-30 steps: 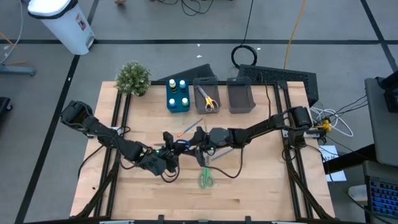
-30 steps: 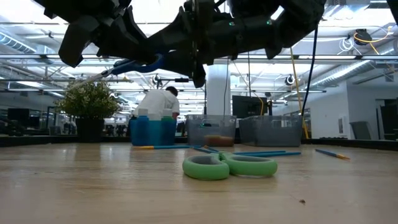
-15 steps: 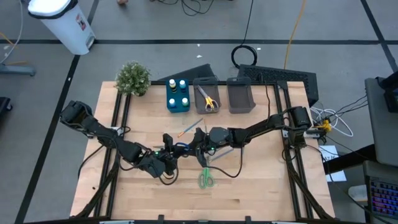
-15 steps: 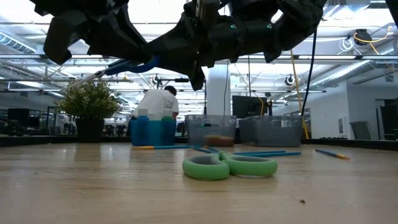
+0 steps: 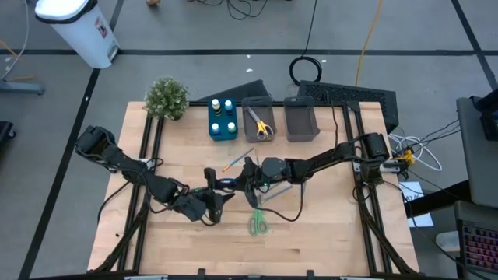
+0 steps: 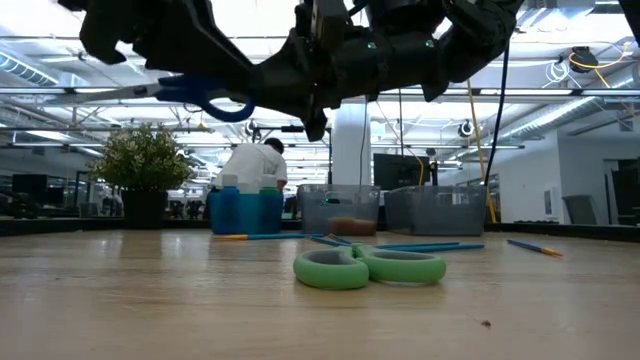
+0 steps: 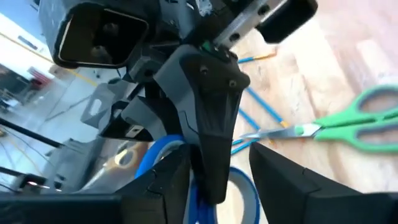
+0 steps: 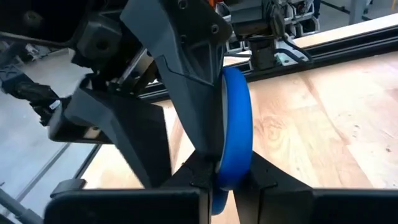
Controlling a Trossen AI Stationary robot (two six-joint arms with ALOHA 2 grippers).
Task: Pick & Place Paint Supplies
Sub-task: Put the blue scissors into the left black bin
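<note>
**Desk:** Open workshop floor behind a pale wooden bench (image 5: 327,241). What is going on mid-air?

**Photographer:** A handover, as I read it. Blue-handled scissors (image 6: 205,95) hang above the bench, just beside the green scissors (image 5: 257,225) lying on the wood, on their left-arm side. The right claw (image 8: 214,177) is clamped shut on the blue handle loop. The left claw (image 7: 214,177) has its fingers spread either side of the same handle; whether it grips I cannot tell.

**Desk:** Which way do the blue scissors point?

**Photographer:** In the low view they lie roughly level, blades out away from the green scissors, handles toward the right claw. Long axis runs across the bench, not upright.

**Desk:** And next?

**Photographer:** My judgement: the left claw needs to draw clear, then the right arm carries the pair to the grey bin (image 5: 259,121) beyond the green scissors, where a yellow pair already lies. The level blades will want tipping to drop in cleanly. Green scissors and the thin brushes (image 5: 282,189) just beside them are not yet put away.
</note>
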